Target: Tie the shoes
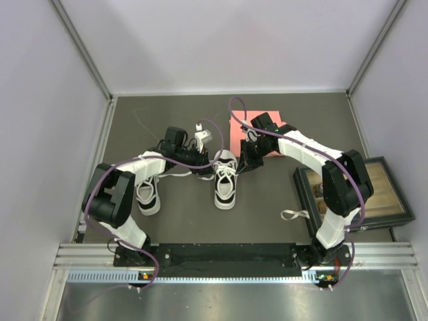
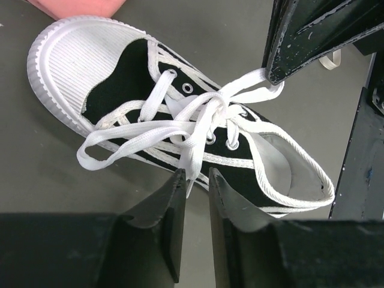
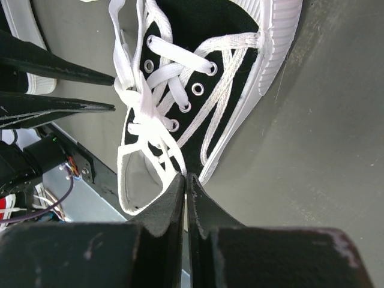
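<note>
Shoe (image 1: 225, 182) stands near mid-table, toe toward a pink pad (image 1: 249, 132), heel opening toward the arm bases. Its lace (image 2: 157, 127) is threaded through the eyelets and tied in a loose bow, and the strands spill in loose loops over the tongue and off the side. Right gripper (image 3: 185, 179) is clenched on one strand just above the heel opening. The left wrist view shows a small loop of lace pulled up at its tips. Left gripper (image 2: 196, 177) faces it from the shoe's other side, jaws parted by a narrow gap. A lace end dangles at the mouth of that gap and does not look pinched. The two grippers sit close together with the shoe between them.

Other shoe (image 1: 148, 198) lies well to the left, partly hidden under the left arm, with its sole edge and some lace showing. Table (image 1: 187, 224) is dark grey. On its right side, under the right arm's elbow, lies a framed picture (image 1: 384, 187). A short white strip (image 1: 293, 215) rests just beside the frame's near-left corner.
</note>
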Robot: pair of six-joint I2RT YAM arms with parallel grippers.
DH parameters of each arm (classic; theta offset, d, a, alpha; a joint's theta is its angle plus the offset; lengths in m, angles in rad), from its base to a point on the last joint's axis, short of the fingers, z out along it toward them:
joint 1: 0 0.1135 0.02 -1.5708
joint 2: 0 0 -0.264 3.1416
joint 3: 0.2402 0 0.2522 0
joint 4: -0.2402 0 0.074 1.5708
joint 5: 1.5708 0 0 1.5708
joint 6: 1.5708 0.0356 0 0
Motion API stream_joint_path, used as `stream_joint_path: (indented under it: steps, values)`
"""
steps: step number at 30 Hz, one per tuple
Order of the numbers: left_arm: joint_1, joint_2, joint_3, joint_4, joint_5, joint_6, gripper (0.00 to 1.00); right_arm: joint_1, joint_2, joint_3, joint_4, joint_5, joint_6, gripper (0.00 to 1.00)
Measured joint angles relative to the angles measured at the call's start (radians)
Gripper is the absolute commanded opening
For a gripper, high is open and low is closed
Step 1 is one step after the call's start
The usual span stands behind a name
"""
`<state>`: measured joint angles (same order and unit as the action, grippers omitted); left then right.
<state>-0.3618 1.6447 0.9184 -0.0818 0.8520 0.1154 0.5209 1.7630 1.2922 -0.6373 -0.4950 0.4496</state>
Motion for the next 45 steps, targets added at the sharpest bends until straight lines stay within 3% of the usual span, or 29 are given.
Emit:
stream_joint_path:
  steps: [3,9,16,21,41,45]
  values:
    - [0.000,0.002,0.002,-0.001,-0.006,-0.008,0.29,0.000,0.000,0.000,0.000,0.000,0.000,0.01]
    - [0.000,0.037,0.038,0.001,-0.004,-0.015,0.17,0.000,0.000,0.000,0.000,0.000,0.000,0.01]
    - [0.000,0.049,0.039,-0.003,0.012,-0.029,0.18,0.000,0.006,0.007,-0.006,0.000,-0.001,0.01]
    - [0.000,0.049,0.039,-0.006,0.019,-0.034,0.10,0.000,0.016,0.019,-0.006,0.000,-0.002,0.02]
    - [-0.005,0.049,0.039,-0.051,0.056,-0.016,0.17,0.000,0.016,0.019,-0.006,0.000,-0.001,0.02]
    - [-0.007,0.053,0.039,-0.051,0.074,-0.017,0.09,0.000,0.016,0.019,-0.007,0.000,-0.001,0.02]
